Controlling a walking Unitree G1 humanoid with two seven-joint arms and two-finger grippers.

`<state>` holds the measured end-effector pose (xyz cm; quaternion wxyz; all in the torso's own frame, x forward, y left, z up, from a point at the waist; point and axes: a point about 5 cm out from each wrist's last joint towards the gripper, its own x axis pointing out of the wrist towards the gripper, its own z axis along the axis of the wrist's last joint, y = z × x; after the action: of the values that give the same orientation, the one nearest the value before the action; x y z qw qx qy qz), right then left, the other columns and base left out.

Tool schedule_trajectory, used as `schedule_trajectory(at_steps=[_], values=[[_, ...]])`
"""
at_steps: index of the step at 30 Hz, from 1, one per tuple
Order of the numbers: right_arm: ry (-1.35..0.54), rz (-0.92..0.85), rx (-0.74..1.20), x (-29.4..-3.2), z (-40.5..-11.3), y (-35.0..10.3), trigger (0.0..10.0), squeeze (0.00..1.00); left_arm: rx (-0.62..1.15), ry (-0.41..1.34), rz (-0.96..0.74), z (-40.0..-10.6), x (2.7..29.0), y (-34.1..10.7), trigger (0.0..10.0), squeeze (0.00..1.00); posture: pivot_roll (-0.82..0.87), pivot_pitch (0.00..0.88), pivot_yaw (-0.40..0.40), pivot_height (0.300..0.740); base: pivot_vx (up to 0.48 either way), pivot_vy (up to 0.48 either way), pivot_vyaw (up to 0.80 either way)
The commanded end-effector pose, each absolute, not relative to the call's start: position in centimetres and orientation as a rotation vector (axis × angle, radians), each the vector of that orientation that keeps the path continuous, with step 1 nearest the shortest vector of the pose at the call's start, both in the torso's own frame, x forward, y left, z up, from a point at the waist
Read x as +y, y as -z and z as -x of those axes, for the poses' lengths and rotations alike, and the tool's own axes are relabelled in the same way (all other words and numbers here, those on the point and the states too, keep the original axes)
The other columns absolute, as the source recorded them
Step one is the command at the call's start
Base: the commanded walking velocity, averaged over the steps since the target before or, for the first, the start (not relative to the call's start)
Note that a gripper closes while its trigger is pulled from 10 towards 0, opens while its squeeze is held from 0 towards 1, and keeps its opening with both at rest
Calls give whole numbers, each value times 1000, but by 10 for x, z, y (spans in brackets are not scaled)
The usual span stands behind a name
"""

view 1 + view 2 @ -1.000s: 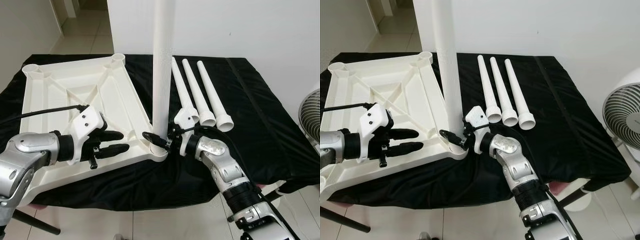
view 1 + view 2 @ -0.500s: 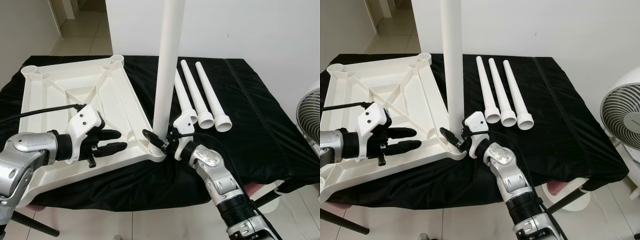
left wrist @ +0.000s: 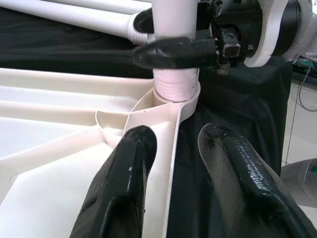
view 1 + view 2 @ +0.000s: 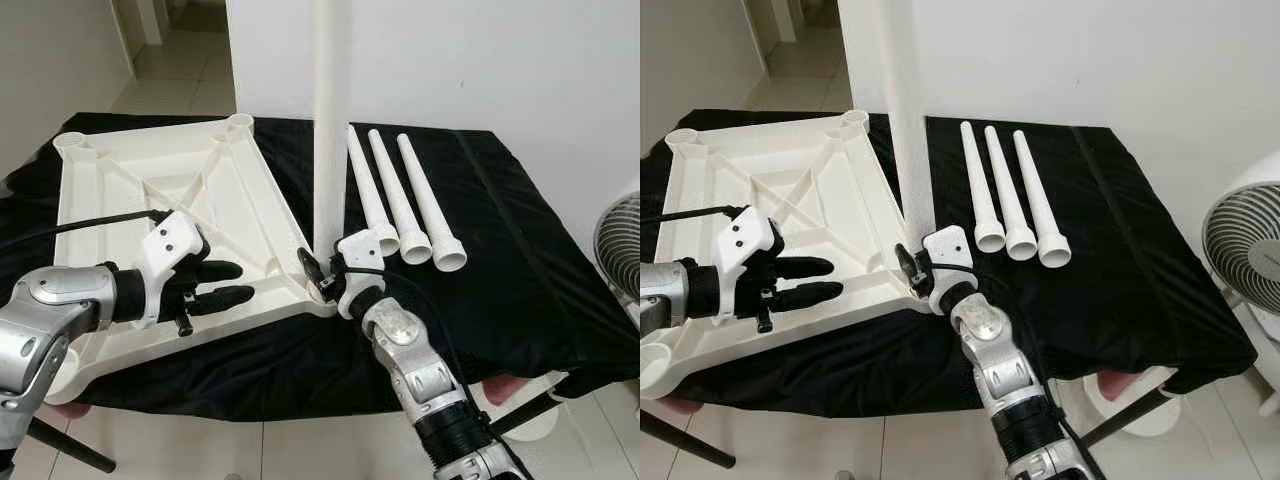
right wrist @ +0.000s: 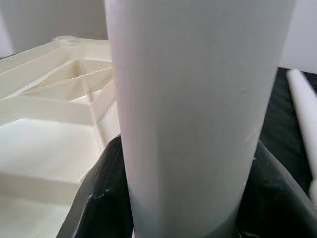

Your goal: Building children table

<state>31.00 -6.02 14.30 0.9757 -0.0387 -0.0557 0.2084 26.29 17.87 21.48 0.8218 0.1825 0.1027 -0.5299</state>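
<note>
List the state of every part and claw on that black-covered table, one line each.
Tabletop: upside down, ribs up.
Upright leg: standing in the near corner socket, thread partly exposed.
Three spare legs: lying side by side, unattached.
Right claw: shut on the upright leg's base.
Left claw: open, straddling the tabletop's near edge.
Fan: blades blurred, apparently running.

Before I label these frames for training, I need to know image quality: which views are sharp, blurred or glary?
Head views: evenly lit and sharp; the black cloth shows faint sheen. Left wrist view: threaded leg end crisp, near fingers soft and glossy. Right wrist view: the leg sits too close, out of focus, and the tabletop behind is blurred.
</note>
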Motion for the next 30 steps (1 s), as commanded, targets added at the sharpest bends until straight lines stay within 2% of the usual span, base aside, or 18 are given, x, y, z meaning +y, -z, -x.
schedule_trajectory(at_steps=[1, 4, 16, 20, 30], values=[[-286, 64, 183, -89, -301, -85, 10000, 0, 198, 1075, -405, -267, 180, -219, 10000, 0, 39, 107, 4, 740, 0, 0, 0], [-257, -12, 202, -89, -299, -83, 10000, 0, 194, 1077, -405, -269, 179, -220, 10000, 0, 35, 109, 7, 740, 0, 0, 0], [-180, 54, 133, -92, -302, -89, 10000, 0, 182, 1073, -403, -274, 177, -222, 10000, 0, 35, 110, 10, 740, 0, 0, 0], [-261, 75, 31, -85, -296, -94, 10000, 0, 177, 1067, -404, -275, 177, -223, 10000, 0, 35, 110, 10, 740, 0, 0, 0], [-328, 74, 12, -94, -287, -83, 10000, 0, 174, 1061, -407, -278, 177, -225, 10000, 0, 37, 112, 14, 740, 0, 0, 0]])
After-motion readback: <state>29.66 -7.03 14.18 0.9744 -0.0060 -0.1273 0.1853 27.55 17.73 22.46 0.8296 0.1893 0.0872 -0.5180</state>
